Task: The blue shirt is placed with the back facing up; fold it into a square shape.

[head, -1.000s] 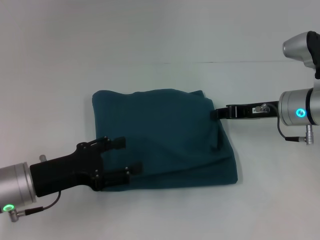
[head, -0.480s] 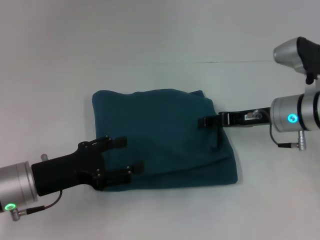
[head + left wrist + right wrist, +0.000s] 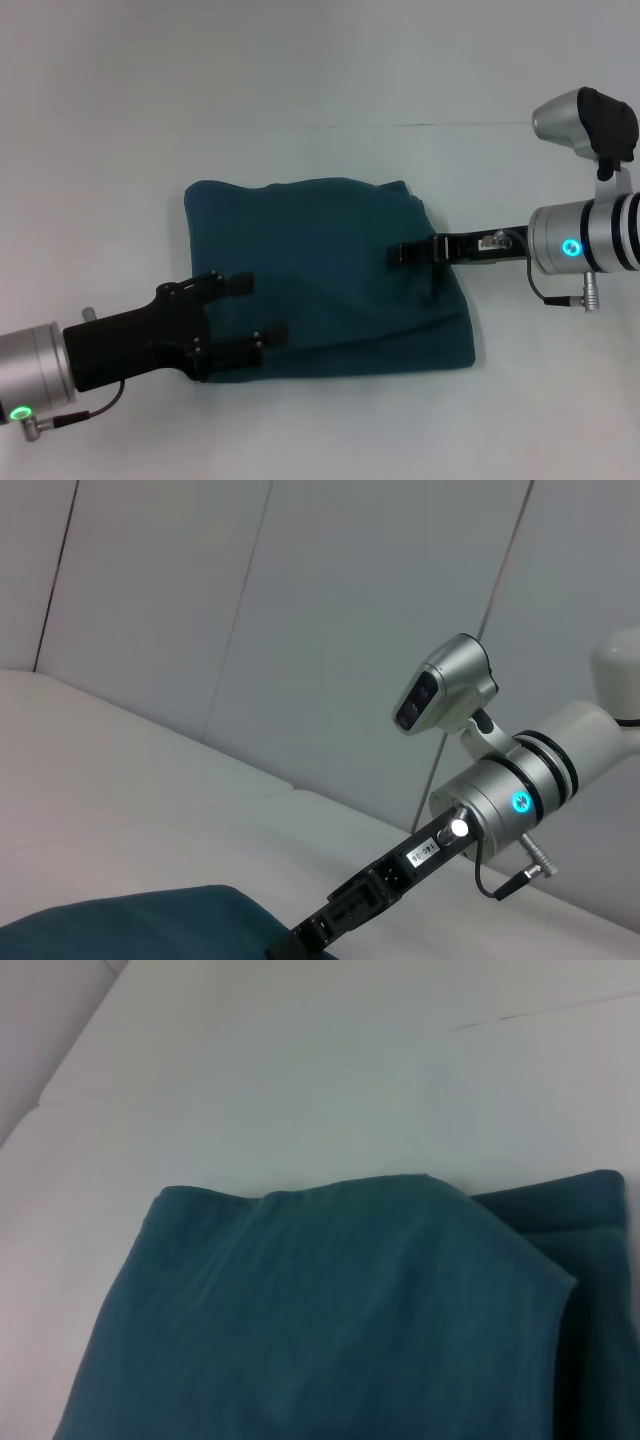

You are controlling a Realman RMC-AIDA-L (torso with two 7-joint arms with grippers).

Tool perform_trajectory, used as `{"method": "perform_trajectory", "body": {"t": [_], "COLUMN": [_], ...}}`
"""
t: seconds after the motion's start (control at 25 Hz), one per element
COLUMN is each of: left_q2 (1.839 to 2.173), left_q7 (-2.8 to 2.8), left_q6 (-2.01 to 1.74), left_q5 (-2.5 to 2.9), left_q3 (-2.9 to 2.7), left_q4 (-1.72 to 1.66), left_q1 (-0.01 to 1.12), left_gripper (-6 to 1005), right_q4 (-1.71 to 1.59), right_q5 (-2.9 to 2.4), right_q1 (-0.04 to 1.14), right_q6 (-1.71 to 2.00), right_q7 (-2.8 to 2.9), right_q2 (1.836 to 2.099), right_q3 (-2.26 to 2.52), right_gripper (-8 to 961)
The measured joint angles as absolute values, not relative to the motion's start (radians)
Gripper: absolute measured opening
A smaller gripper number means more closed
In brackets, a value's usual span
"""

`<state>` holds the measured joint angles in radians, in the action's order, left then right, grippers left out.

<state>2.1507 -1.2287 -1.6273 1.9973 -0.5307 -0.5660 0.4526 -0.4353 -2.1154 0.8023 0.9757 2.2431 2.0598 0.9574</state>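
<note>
One blue shirt only, folded into a rough square, plain side up, lying mid-table on white. Two grippers over it. Left gripper reaching in over the near left corner, fingers spread apart, one above the cloth, one at the hem. Right gripper coming in from the right edge, tip over the fabric; apart or together, cannot tell. From the left wrist view: a corner of shirt and the right arm's black gripper body against grey wall panels. From the right wrist view: stacked layers at the shirt's edge, partly visible from the head camera too.
</note>
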Motion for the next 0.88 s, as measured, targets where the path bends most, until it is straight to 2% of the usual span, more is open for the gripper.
{"method": "perform_trajectory", "body": {"t": [0.6, 0.88], "left_q2": [2.151, 2.151], "left_q7": [-1.229, -1.229], "left_q6": [-1.622, -1.617], "left_q5": [1.996, 1.996], "left_q3": [-0.531, -0.531], "left_q4": [-0.566, -0.566], "left_q1": [0.452, 0.452], "left_gripper": [884, 884], "right_q4": [-0.426, -0.425], "right_q5": [-2.111, -2.111], "right_q1": [0.809, 0.814], "right_q6": [0.967, 0.978], "right_q7": [2.236, 2.232], "right_q2": [2.069, 2.075], "right_q3": [0.957, 0.966], "right_gripper": [605, 347]}}
